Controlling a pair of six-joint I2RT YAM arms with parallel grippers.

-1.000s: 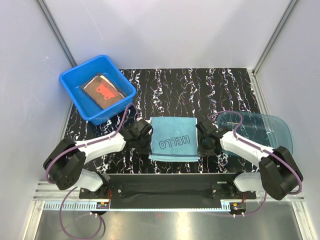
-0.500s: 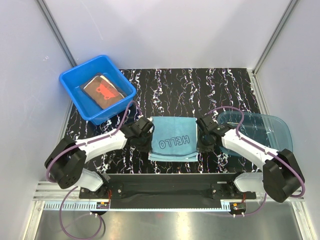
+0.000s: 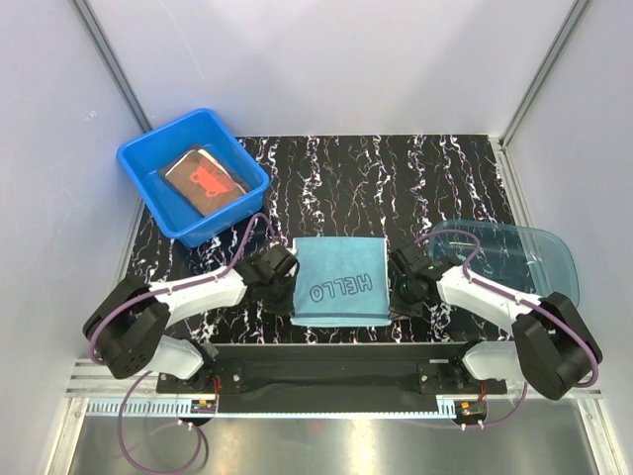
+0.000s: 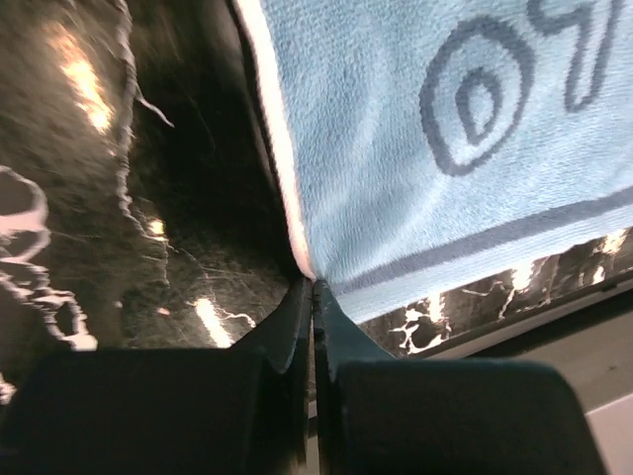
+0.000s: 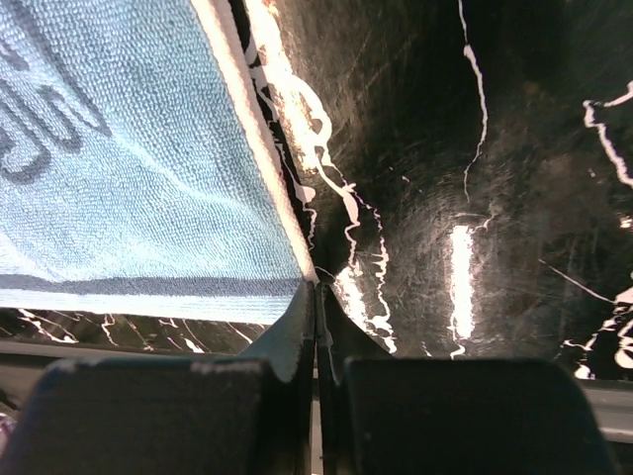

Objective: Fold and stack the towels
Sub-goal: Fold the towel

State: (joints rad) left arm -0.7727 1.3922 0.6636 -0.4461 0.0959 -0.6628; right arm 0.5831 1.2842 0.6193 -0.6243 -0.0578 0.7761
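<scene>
Light blue towel point(image 3: 340, 280) nipped by both closed jaws, blue tub point(image 3: 156, 148) behind left, teal bowl point(image 3: 524, 259) right

Light blue towel point(image 3: 339, 280) lettered HELLO is seen on the table point(image 3: 415, 188), flanked at its side edges by left claw point(image 3: 293, 273) and right claw point(image 3: 394, 283). Red-printed towel point(image 3: 203, 178) is seen in blue tub point(image 3: 163, 131).

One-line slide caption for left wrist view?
Left end effector pinches a corner of the light blue towel over the marbled table.
</scene>
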